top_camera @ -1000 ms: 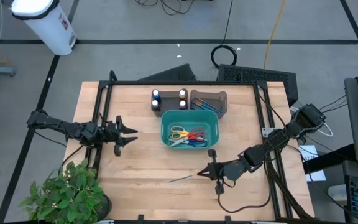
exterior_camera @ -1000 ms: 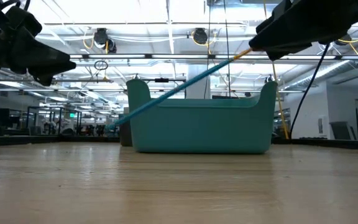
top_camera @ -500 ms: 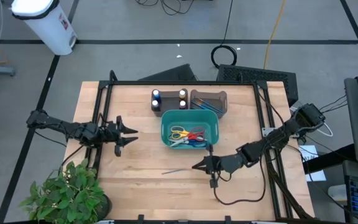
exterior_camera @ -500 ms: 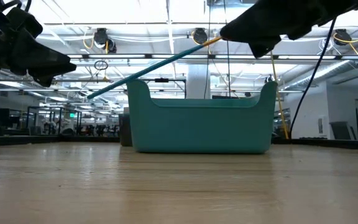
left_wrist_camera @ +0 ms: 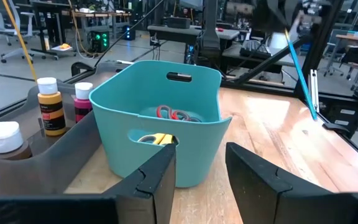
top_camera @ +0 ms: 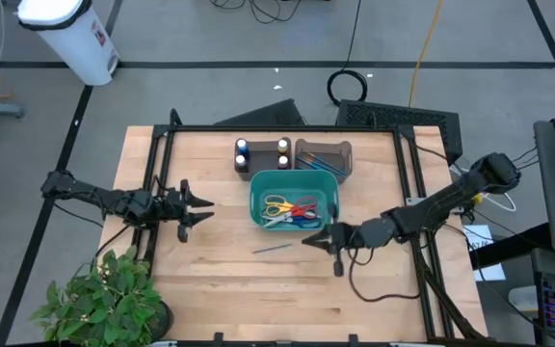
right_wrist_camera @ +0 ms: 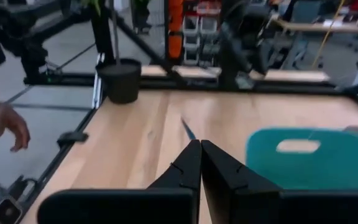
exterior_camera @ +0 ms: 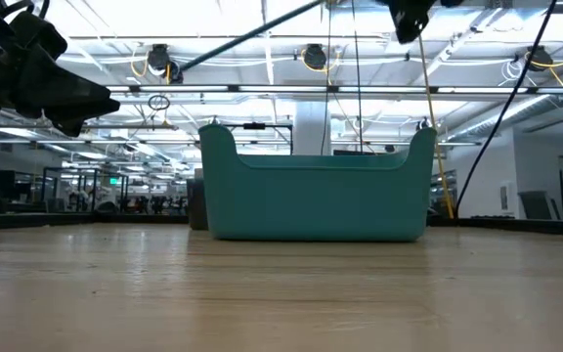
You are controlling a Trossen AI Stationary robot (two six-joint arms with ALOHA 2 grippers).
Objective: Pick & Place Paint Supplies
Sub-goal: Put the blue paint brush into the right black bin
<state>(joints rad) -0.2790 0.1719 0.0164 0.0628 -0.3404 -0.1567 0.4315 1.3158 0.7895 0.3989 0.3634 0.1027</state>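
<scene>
Wooden table (top_camera: 220, 289) filled the middle of the overhead view. Toward its left side, the left gripper (top_camera: 200, 205) hovered with fingers spread, holding nothing. At centre stood the teal bin (top_camera: 256, 207) of scissors (top_camera: 292, 211), with paint bottles (top_camera: 242, 149) in the dark tray behind it. Right of centre, the right gripper (top_camera: 308, 239) was clamped on a thin blue paintbrush (top_camera: 273, 248), lifted above the table just before the bin.

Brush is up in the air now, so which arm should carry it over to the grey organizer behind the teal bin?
Right. The right tool is shut on the blue paintbrush, lifted beside the teal bin. The left tool waits open at the table's left, far from the grey organizer.
</scene>
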